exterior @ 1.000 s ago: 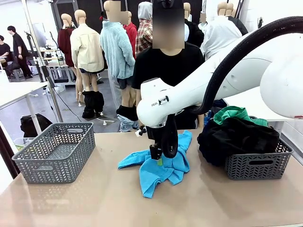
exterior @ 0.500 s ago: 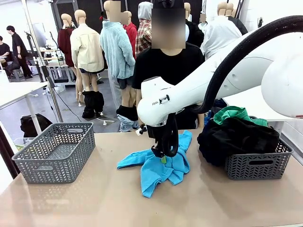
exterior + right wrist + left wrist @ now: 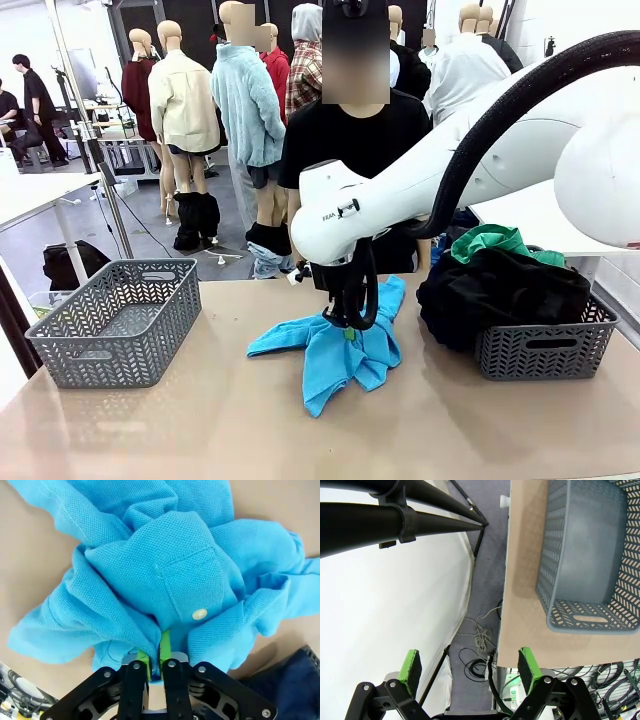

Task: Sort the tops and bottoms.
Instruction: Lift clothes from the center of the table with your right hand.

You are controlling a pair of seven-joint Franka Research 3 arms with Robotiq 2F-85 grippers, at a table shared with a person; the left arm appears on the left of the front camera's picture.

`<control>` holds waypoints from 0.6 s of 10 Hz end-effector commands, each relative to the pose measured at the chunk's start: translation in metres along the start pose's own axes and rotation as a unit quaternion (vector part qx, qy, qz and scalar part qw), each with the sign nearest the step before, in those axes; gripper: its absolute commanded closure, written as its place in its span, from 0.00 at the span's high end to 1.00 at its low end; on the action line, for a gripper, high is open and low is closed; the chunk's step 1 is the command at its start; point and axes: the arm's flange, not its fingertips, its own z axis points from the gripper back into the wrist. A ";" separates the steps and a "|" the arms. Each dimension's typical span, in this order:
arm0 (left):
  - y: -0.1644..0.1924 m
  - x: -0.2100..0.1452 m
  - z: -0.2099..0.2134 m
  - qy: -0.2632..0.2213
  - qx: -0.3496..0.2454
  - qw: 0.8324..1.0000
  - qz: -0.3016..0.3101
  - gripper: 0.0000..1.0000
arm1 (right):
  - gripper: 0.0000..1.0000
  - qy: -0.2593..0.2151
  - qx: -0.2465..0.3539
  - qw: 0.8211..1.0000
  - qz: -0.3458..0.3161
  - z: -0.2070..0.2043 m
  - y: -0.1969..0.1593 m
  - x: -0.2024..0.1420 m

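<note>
- As seen from the front, an empty grey basket (image 3: 118, 318) stood at the table's left end, well apart from the garments; the judged destination for the top lay in that direction.
- Left gripper (image 3: 470, 666): its green pads were spread wide and held nothing. It hung beyond the table edge beside that basket, pointing at the floor, far from any clothing.
- Centre of the tan table (image 3: 200, 430): the sky-blue shirt (image 3: 340, 350) lay crumpled, its long axis running from a sleeve at the left up toward the right rear.
- Right gripper (image 3: 349, 322): it stood vertically over the shirt's middle. In the right wrist view its fingers (image 3: 166, 652) were pinched nearly together on a raised fold of the knit cloth, just below a white button (image 3: 199, 614). The cloth therefore lay directly between and ahead of the pads, and the right arm was plainly the nearer one.
- Right end: a second grey basket (image 3: 545, 350) held the bottoms (image 3: 505, 285), black cloth piled with green on top.
- Judgement: the coming move turned on lifting straight up, then carrying leftward across the table.
</note>
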 end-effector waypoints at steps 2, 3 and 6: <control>0.000 0.000 0.002 -0.002 -0.006 1.000 0.007 1.00 | 0.00 -0.024 -0.045 0.998 0.023 0.036 -0.010 -0.037; 0.000 0.000 0.002 -0.002 -0.006 1.000 0.007 1.00 | 0.00 -0.047 -0.059 0.996 0.048 0.076 -0.017 -0.060; 0.000 0.000 0.002 -0.002 -0.006 1.000 0.007 1.00 | 0.00 -0.072 -0.122 0.984 0.108 0.205 -0.023 -0.094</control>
